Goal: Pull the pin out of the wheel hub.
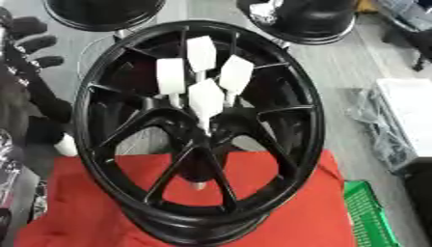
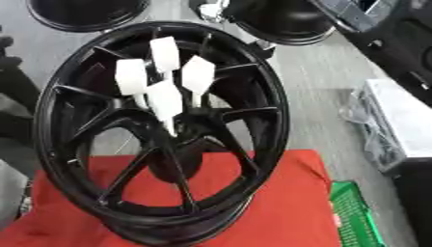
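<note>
The left hand (image 1: pixel 30 43) is showing at the left edge beside the hub (image 1: pixel 199 130), its dark fingers spread with nothing visibly in them. The black hub is standing tilted on a red cloth (image 1: pixel 287 212). Four white pins (image 1: pixel 205 96) are sticking out of its centre, close together. A green crate (image 1: pixel 369 214) is sitting just right of the cloth.

The black wheel hub (image 1: pixel 198 130) ends just above the frame's bottom edge, its centre hidden behind four white pins (image 1: pixel 205 99), while the left hand (image 1: pixel 30 46), upper left, is cropped and blurred.
</note>
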Available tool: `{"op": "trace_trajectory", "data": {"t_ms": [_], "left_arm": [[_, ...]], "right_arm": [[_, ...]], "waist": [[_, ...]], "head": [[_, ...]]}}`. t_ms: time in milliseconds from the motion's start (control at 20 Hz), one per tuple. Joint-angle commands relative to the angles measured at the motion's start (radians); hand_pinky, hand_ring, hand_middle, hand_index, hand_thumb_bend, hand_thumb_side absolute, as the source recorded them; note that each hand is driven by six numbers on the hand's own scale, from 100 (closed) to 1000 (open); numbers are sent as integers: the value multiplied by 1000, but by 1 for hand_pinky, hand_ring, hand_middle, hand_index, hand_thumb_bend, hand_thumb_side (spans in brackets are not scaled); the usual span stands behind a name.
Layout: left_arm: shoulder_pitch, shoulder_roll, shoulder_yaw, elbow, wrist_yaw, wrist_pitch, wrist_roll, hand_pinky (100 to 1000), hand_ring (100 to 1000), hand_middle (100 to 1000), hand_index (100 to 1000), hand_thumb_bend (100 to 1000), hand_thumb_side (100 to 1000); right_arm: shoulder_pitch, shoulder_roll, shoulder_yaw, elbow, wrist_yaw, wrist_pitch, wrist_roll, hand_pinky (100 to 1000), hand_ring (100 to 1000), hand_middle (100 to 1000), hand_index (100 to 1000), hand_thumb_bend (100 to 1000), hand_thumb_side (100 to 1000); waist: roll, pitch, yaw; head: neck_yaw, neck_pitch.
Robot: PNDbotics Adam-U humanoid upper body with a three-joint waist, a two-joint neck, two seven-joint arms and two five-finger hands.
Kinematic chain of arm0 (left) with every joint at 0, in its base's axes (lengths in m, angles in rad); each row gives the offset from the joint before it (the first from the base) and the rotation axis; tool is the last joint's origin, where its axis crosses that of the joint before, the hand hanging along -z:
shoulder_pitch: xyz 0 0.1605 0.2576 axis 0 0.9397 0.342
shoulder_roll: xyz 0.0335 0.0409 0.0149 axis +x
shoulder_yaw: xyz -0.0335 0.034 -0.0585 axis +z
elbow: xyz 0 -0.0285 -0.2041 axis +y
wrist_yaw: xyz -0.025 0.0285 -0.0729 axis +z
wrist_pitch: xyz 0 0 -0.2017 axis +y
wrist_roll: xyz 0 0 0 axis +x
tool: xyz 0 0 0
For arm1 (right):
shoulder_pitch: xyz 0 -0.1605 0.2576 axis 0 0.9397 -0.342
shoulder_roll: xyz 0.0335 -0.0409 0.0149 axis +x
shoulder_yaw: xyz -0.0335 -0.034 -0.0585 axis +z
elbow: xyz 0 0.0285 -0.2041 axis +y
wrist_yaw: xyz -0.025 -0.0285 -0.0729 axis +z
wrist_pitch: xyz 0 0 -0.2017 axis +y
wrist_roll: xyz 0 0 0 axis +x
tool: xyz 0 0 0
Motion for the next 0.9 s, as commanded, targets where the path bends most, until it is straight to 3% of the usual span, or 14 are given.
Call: {"op": "trace_trajectory", "data": {"t_ms": [50, 250, 450, 700, 900], "left_arm": [[-8, 21, 10, -15, 0, -3, 2, 680, 752, 699, 721, 165, 744], [-8, 22, 10, -15, -1, -2, 1, 680, 753, 699, 721, 165, 744], [-8, 21, 9, -14, -1, -2, 0, 680, 753, 700, 721, 165, 742], [-11, 18, 7, -12, -1, -1, -3, 680, 754, 700, 721, 165, 739], [-12, 16, 4, -9, -1, 0, -7, 680, 754, 700, 721, 165, 739]], "right_arm": [[-17, -10, -8, -4, 9, -2, 20, 811, 761, 727, 830, 100, 365], [-17, -15, -6, -30, 7, -14, 51, 814, 760, 737, 846, 100, 371], [-3, -33, -13, -61, -12, -63, 105, 808, 735, 732, 849, 100, 379], [16, -48, -26, -80, -31, -129, 165, 802, 710, 710, 816, 100, 258], [21, -50, -27, -92, -23, -157, 187, 803, 707, 702, 807, 100, 298]], "waist": [[4, -23, -1], [4, -23, -1], [2, -26, 0], [0, -34, 3], [-2, -39, 5]], "head": [[7, 2], [12, 3], [12, 7], [9, 10], [5, 10]]}}
